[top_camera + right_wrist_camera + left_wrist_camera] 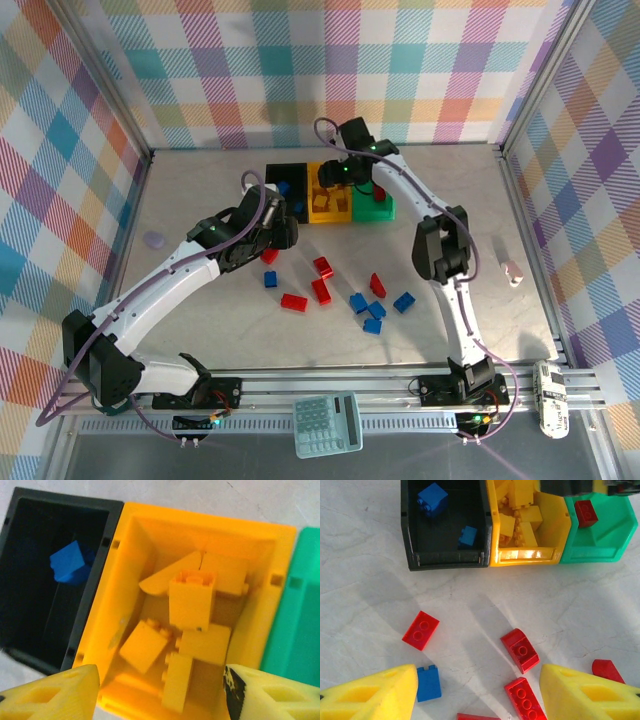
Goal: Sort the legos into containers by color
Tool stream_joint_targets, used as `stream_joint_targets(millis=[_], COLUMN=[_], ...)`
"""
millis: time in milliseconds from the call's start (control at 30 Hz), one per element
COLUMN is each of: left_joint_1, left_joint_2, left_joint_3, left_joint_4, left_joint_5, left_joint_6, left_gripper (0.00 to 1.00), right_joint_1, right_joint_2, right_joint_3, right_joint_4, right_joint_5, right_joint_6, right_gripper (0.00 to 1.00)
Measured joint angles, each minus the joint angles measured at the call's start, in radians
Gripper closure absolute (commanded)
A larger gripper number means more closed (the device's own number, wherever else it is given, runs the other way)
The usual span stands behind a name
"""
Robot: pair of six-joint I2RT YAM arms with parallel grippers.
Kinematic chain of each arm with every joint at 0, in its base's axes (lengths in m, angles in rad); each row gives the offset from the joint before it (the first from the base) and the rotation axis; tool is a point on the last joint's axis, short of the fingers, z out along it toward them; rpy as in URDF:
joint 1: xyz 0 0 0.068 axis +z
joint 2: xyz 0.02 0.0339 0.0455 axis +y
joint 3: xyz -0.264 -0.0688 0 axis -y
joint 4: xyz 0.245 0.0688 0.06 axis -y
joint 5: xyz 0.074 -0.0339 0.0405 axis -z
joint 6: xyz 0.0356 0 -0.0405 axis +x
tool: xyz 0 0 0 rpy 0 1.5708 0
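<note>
Three joined containers stand at the back: black (288, 192), yellow (322, 210), green (378, 210). My right gripper (160, 692) hangs open over the yellow bin (120, 580), nothing between its fingers; several yellow legos (192, 600) lie inside. The black bin (447, 560) holds two blue bricks (432, 499). The green bin (600, 545) holds a red brick (586, 513). My left gripper (477, 690) is open above loose legos in front of the bins: red bricks (520, 650) between the fingers, a blue one (428, 682) by the left finger.
More red and blue bricks (372, 305) lie scattered mid-table toward the right. A teal calculator (327, 424) sits on the front rail. A small purple disc (154, 240) lies far left and a small white object (513, 272) far right. Plaid walls enclose the table.
</note>
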Motion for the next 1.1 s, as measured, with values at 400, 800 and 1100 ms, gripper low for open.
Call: stream_joint_targets(millis=[400,800,1100], left_joint_1=[-0.014,-0.099,-0.11], left_joint_2=[0.081,0.31,0.473], left_joint_3=[-0.05,-0.067,-0.018], left_joint_4=[0.008,0.059,0.111], left_joint_5=[0.038,0.042,0.042], left_joint_6=[-0.053,-0.262,-0.391], left_gripper=[0.33,0.27,0.27], right_joint_1=[0.0,0.0,0.0], right_joint_2=[-0.568,-0.833,-0.925], right_joint_3=[-0.606,-0.977,-1.098], right_joint_4=[0.118,0.127,0.127], right_joint_5=[-0.011,0.009,0.025], right_joint_6=[0.0,0.055,0.092], right_gripper=[0.26,0.24,0.22])
